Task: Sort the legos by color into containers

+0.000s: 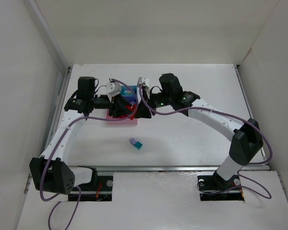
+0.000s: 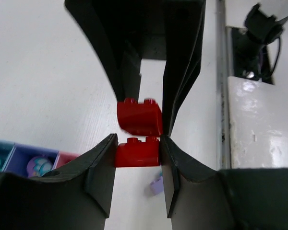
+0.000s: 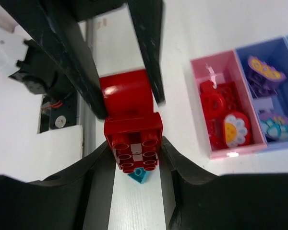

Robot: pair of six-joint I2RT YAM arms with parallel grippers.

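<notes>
Our left gripper (image 2: 137,140) pinches a red brick (image 2: 137,153) in the air. Facing it, our right gripper (image 3: 134,143) pinches a second red brick (image 3: 133,129) touching the first, and we cannot tell whether the two are clipped together. Beside them the pink tray (image 3: 198,91) holds red pieces, the purple tray (image 3: 273,49) lilac ones. We judge sorting well underway: both reds, plus a teal brick (image 1: 138,145) and a lilac brick (image 1: 133,142) on the table (image 1: 192,139), are unsorted.

Top camera looks down over the whole table (image 1: 182,139) from behind; both wrist cameras sit close, facing each other, sharing the red bricks (image 2: 139,119)
</notes>
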